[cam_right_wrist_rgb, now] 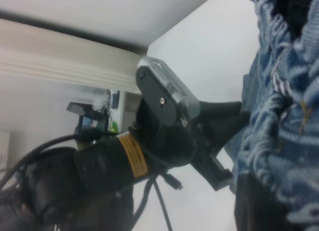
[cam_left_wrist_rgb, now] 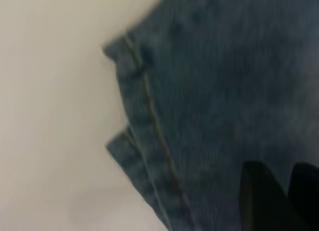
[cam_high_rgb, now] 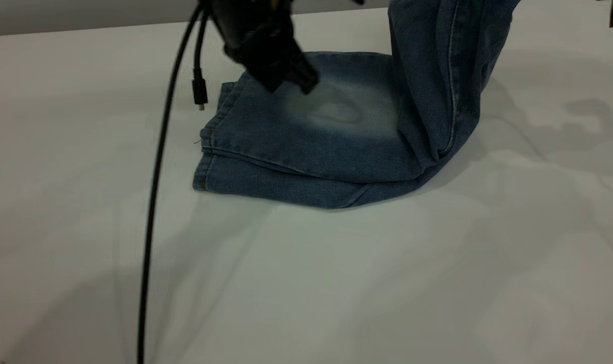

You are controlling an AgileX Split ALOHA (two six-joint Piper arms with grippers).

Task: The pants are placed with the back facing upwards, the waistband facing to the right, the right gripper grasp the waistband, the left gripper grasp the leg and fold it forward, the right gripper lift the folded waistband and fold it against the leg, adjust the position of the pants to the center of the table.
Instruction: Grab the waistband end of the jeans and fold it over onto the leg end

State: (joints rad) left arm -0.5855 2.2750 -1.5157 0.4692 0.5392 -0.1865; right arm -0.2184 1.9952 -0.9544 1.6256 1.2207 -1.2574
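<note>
The pants (cam_high_rgb: 311, 136) lie on the table (cam_high_rgb: 337, 278) folded lengthwise, with two leg layers stacked and their hems at the left. The top layer shows a pale faded patch (cam_high_rgb: 337, 108). The right part of the pants (cam_high_rgb: 443, 65) is pulled up off the table and out of the exterior view's top. In the right wrist view my right gripper (cam_right_wrist_rgb: 269, 211) is shut on the ruched waistband (cam_right_wrist_rgb: 284, 91). My left gripper (cam_high_rgb: 291, 81) hovers open just above the top leg layer near the hems (cam_left_wrist_rgb: 149, 121), its fingers (cam_left_wrist_rgb: 261, 196) holding nothing.
A thick black cable (cam_high_rgb: 157, 167) hangs from the left arm down to the table's front, with a loose plug (cam_high_rgb: 200, 93) dangling beside the hems. The left arm's wrist camera (cam_right_wrist_rgb: 167, 96) shows close to the raised waistband. Bare tabletop surrounds the pants.
</note>
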